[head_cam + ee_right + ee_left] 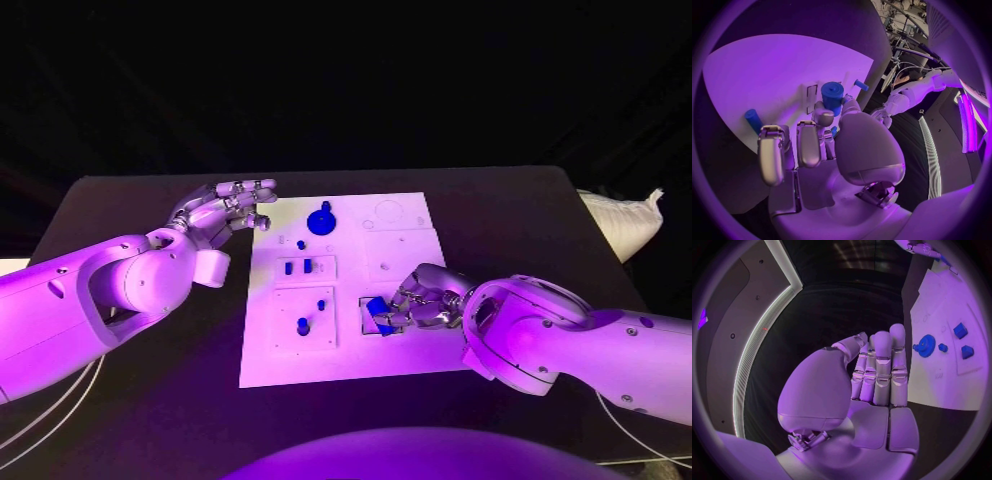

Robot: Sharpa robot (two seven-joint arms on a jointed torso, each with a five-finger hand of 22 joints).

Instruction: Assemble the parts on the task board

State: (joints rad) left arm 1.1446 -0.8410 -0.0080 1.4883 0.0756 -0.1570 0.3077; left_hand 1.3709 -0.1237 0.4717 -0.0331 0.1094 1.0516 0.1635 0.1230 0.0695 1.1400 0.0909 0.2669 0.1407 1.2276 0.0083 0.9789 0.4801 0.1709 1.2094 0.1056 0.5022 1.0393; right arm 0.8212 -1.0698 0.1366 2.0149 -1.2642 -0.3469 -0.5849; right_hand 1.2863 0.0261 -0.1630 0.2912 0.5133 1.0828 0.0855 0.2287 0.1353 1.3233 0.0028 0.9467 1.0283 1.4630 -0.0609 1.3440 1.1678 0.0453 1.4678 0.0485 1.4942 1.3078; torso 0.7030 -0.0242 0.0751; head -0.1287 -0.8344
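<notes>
I see the white board [404, 355], a flat matte plate with shallow square recesses, lying in the middle of the dull black tabletop [548, 215]. My right hand [414, 303] sits over the board's near right part, its jointed metal fingers [809, 145] curled around a small blue cylinder [378, 309]; the hand has hold of it, well above a recess. In the right wrist view the smooth blue cylinder [832, 94] is held between the thumb and fingers, a thin blue peg [861, 85] leans beyond it, and a rounded blue stub [752, 119] stands off to one side.

My left hand [231, 208] hovers at the board's far left corner, holding nothing. In the left wrist view its fingers [882, 371] are held straight and side by side, with the thumb set off from them across a gap.

On the far part of the board lies a blue toothed gear [322, 219], round and flat with a hub in the centre. Nearer, two small squarish blue pieces [297, 267] sit side by side in one raised panel, and a blue pin [303, 325] rests in the panel in front of it. A tiny blue knob [302, 244] sits between the gear and those panels.
</notes>
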